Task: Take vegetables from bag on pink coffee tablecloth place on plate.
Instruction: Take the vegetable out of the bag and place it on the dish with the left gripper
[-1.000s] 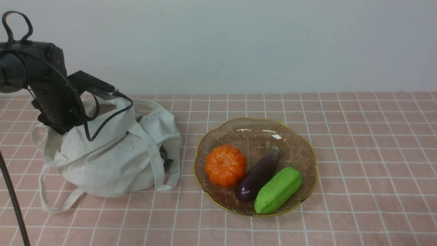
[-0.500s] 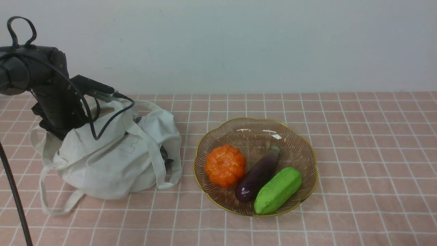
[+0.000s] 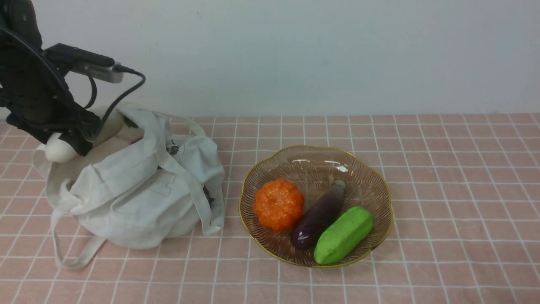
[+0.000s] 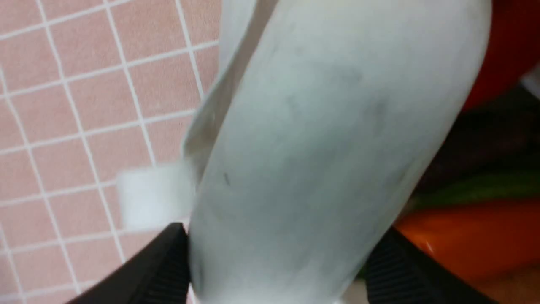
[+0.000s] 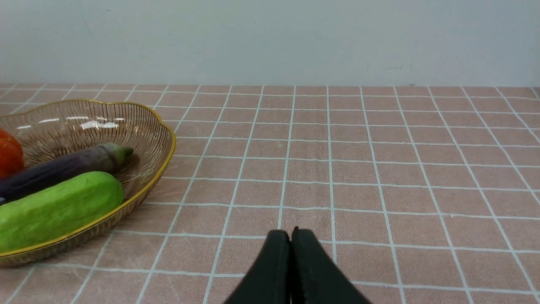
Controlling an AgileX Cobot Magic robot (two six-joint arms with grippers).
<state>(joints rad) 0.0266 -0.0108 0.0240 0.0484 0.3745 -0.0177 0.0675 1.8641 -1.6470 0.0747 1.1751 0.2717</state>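
Note:
My left gripper (image 3: 79, 140) is shut on the white radish (image 3: 58, 150) and holds it just above the open mouth of the off-white cloth bag (image 3: 139, 190), at the left of the pink gridded tablecloth (image 3: 443, 190). In the left wrist view the radish (image 4: 329, 139) fills the frame between the black fingers (image 4: 162, 264); its green top is hidden. The amber glass plate (image 3: 317, 148) stands right of the bag. My right gripper (image 5: 291, 236) is shut and empty, low over the cloth to the right of the plate (image 5: 168, 141); it is out of the front view.
The plate holds an orange pumpkin (image 3: 278, 204), a purple eggplant (image 3: 318, 217) and a green cucumber (image 3: 344, 234). Orange and green items (image 4: 455, 236) lie inside the bag. The bag's strap (image 3: 69, 259) trails toward the front. A wall stands behind the table.
My left arm has risen out of the bag, and the white radish has come up with it into view. The bag's rim has shifted and opened. The plate is unchanged.

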